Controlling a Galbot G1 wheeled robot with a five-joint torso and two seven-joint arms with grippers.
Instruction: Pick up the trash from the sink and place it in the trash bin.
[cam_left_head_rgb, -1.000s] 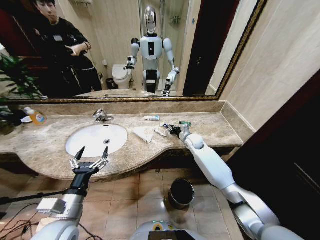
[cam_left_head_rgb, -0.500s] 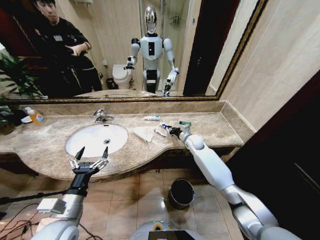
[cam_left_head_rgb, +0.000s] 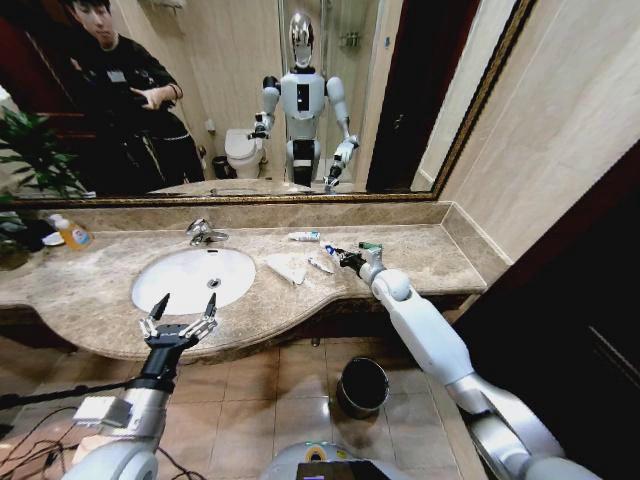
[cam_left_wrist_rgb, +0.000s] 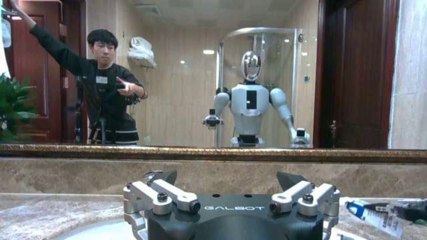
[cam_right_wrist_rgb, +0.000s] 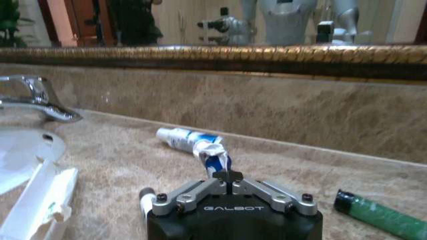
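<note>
Bathroom counter (cam_left_head_rgb: 90, 290) of beige-brown marble, seen from above, with a large mirror (cam_left_head_rgb: 400, 100) behind it. White oval sink (cam_left_head_rgb: 193, 278) sunk in the left half, chrome tap (cam_left_head_rgb: 203, 232) at its back edge.

Right gripper (cam_left_head_rgb: 343, 259) stretched out over the counter, to the right of the sink and well away from it. Fingers pressed together on the crimped end of a small white-and-blue tube (cam_right_wrist_rgb: 208, 151), pinched at the very tips in the right wrist view (cam_right_wrist_rgb: 228, 176). Tube body reaching out ahead of the fingertips toward the back wall, its far end near the marble; lifted or touching, impossible to tell.

More litter spread on the counter around that gripper: crumpled white tissue (cam_left_head_rgb: 288, 266) between the sink and the gripper, a white sachet (cam_left_head_rgb: 320, 265) just beside the tissue, another small tube (cam_left_head_rgb: 303, 236) nearer the back wall, a green piece (cam_left_head_rgb: 371, 245) lying close to the gripper on the side away from the sink, also visible at the edge of the right wrist view (cam_right_wrist_rgb: 377, 216).

Left gripper (cam_left_head_rgb: 180, 323) held at the front edge of the counter, just before the sink, fingers spread wide and holding nothing (cam_left_wrist_rgb: 233, 202).

Round dark trash bin (cam_left_head_rgb: 362, 385) with a silvery rim on the tiled floor, below the counter's front edge, under the right arm.

Orange-liquid bottle (cam_left_head_rgb: 71, 234) at the far left of the counter.
</note>
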